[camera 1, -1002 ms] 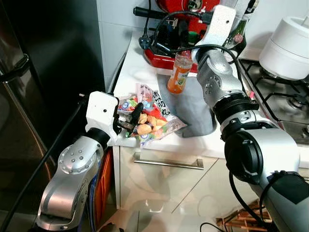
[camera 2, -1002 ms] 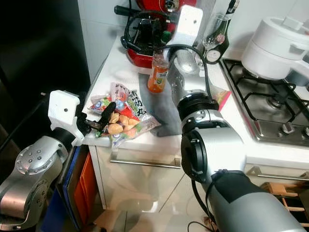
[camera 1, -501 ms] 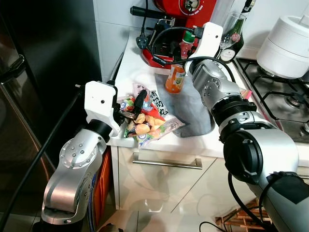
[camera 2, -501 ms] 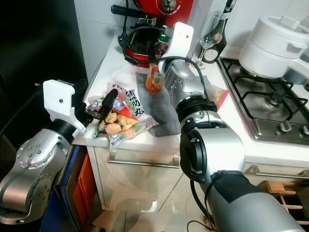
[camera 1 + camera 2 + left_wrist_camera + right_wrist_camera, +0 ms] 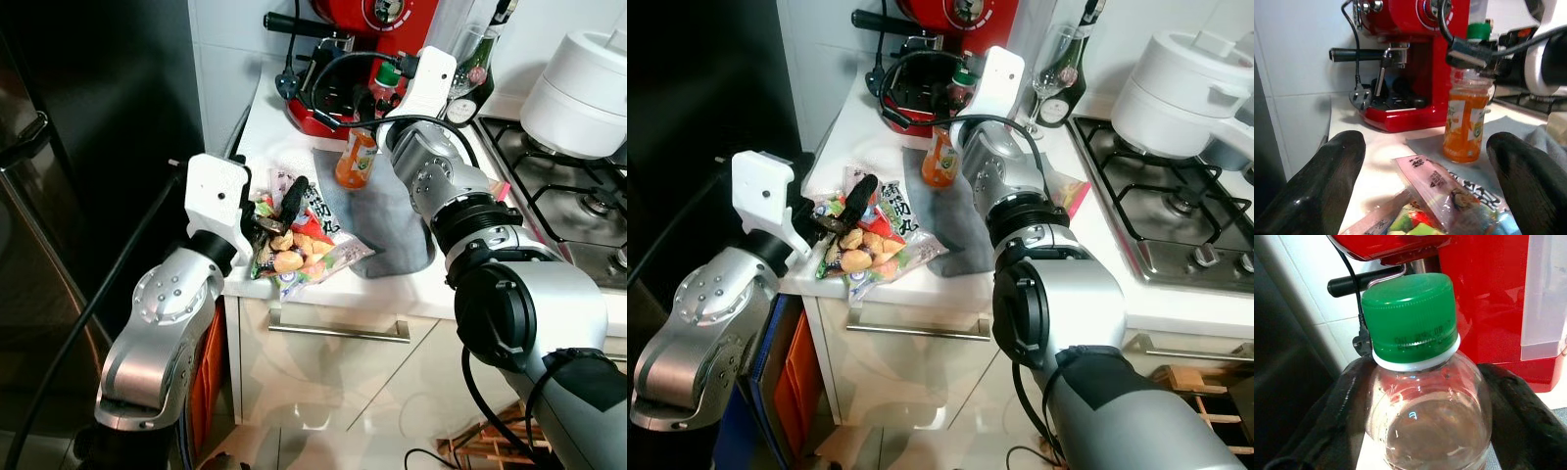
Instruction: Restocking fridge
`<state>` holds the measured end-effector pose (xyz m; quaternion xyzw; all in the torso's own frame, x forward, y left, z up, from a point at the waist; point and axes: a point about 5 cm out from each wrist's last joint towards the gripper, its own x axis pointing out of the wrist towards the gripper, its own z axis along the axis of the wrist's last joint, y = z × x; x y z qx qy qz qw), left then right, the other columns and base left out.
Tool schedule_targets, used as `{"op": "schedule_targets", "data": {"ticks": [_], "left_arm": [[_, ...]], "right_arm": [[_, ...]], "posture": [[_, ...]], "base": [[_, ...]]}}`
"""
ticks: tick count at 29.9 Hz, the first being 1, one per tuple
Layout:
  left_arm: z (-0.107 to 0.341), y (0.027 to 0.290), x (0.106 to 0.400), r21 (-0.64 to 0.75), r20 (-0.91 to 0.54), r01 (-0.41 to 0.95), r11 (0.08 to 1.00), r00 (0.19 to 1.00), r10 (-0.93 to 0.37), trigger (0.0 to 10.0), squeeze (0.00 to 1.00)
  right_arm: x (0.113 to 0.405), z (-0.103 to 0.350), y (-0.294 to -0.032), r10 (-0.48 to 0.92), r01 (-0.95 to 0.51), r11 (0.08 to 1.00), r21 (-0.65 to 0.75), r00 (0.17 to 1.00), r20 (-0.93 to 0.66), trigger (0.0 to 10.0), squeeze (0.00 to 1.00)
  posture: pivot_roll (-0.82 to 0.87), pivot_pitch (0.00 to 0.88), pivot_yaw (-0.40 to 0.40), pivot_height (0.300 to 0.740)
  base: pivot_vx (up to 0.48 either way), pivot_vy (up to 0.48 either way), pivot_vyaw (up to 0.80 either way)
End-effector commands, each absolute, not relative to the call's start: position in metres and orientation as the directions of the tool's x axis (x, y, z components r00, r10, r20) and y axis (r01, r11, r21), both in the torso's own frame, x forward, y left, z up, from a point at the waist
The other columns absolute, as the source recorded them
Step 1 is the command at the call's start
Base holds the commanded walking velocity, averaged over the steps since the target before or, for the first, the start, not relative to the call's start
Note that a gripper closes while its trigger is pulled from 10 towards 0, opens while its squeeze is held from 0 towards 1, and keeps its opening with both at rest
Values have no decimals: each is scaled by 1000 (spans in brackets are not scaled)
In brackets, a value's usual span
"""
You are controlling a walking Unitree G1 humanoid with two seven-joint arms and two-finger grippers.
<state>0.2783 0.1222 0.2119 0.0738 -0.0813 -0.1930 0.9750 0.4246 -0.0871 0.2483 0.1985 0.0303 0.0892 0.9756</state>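
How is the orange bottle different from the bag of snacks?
The orange bottle stands upright on the grey cloth; the snack bag lies flat at the counter's edge. The right gripper is closed around the bottle; the left gripper is open over the bag, not holding it. Both sit on the white counter.

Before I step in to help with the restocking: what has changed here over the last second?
The right gripper has come down on the orange juice bottle near the red coffee machine; the bottle still stands on the grey cloth, fingers clamped below its green cap. The left gripper edged further over the snack bags, open. The bags stayed put.
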Motion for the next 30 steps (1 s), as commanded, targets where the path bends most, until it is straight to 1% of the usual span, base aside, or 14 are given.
{"op": "schedule_targets", "data": {"ticks": [1, 5, 6, 9, 10, 14, 15, 17, 20, 23, 25, 27, 28, 30], "left_arm": [[206, 115, 281, 209, 95, 398, 893, 901, -424, 10000, 0], [204, 110, 283, 229, 88, 415, 881, 892, -443, 10000, 0], [207, 108, 286, 227, 102, 419, 879, 888, -449, 10000, 0], [209, 107, 288, 231, 119, 421, 877, 883, -455, 10000, 0], [209, 107, 288, 231, 119, 421, 877, 883, -455, 10000, 0], [209, 100, 288, 220, 140, 441, 870, 868, -476, 10000, 0], [209, 100, 288, 220, 140, 441, 870, 868, -476, 10000, 0], [211, 98, 290, 211, 153, 441, 873, 867, -475, 10000, 0], [215, 97, 295, 219, 184, 415, 883, 871, -455, 10000, 0], [219, 99, 297, 208, 208, 394, 895, 876, -434, 10000, 0], [231, 101, 297, 171, 288, 351, 920, 875, -388, 10000, 0], [247, 97, 299, 136, 337, 334, 933, 870, -361, 10000, 0], [247, 97, 299, 136, 337, 334, 933, 870, -361, 10000, 0], [263, 84, 298, 172, 385, 372, 912, 827, -409, 10000, 0]], "right_arm": [[426, 251, -93, 173, -154, 900, 409, 985, -10, 0, 0], [426, 255, -95, 160, -159, 893, 420, 987, 34, 0, 0], [424, 277, -100, 125, -193, 904, 381, 973, 196, 0, 0], [414, 313, -101, 108, -232, 947, 221, 880, 462, 0, 0], [414, 313, -101, 108, -232, 947, 221, 880, 462, 0, 0], [394, 340, -106, 79, -211, 971, 112, 728, 681, 0, 0], [394, 340, -106, 79, -211, 971, 112, 728, 681, 0, 0], [388, 345, -112, 50, -154, 985, 76, 681, 730, 0, 0], [367, 352, -125, 14, 25, 999, -33, 542, 840, 0, 0], [358, 350, -132, -16, 105, 994, -42, 492, 870, 0, 0], [340, 337, -138, -4, 161, 984, -76, 447, 894, 0, 0], [327, 316, -142, 14, 195, 974, -117, 463, 886, 0, 0], [327, 316, -142, 14, 195, 974, -117, 463, 886, 0, 0], [316, 274, -156, -38, 272, 951, -145, 569, 821, 0, 0]], "posture": [[104, 0, -107, 740], [104, 0, -103, 740], [98, 0, -92, 740], [88, 0, -78, 740], [88, 0, -78, 740], [68, 0, -72, 740], [68, 0, -72, 740], [60, 0, -73, 740], [52, 0, -72, 740], [41, 0, -73, 740], [31, 0, -73, 740], [30, 0, -70, 740], [30, 0, -70, 740], [5, 0, -38, 740]], "base": [[0, 0, 0], [0, 0, 0], [0, 0, 0], [0, 0, 0], [0, 0, 0], [0, 0, 0], [0, 0, 0], [0, 0, 0], [0, 0, 0], [0, 0, 0], [0, 0, 0], [0, 0, 0], [0, 0, 0], [0, 0, 0]]}}
